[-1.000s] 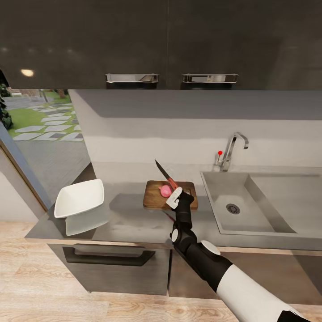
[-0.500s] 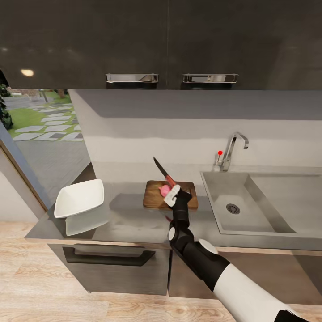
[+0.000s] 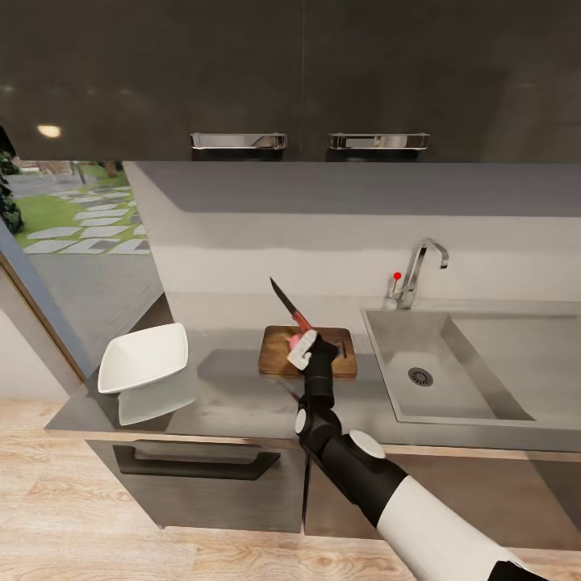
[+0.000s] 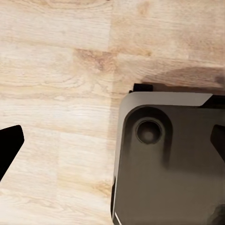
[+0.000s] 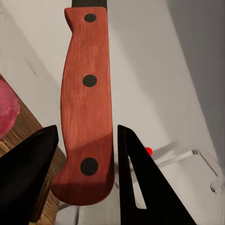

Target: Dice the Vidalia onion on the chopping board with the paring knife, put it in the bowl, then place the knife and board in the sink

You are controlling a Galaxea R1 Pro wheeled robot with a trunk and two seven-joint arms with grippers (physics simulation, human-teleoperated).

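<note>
My right gripper is shut on the paring knife's red handle, which sits between its two black fingers. The dark blade slants up and to the left above the brown chopping board. The pinkish Vidalia onion lies on the board, mostly hidden behind the gripper; its edge also appears beside the handle. To the right of the board lies the steel sink, and the white bowl rests at the left end of the grey countertop. My left gripper hangs open over the wooden floor.
A chrome tap with a red knob stands behind the sink. Dark wall cabinets hang above the counter, and a drawer handle sits below its front edge. A grey part of my own base lies under the left gripper.
My right gripper has carried the knife a little to the left and farther back over the board. It now covers most of the onion. The blade tip has shifted up and left.
</note>
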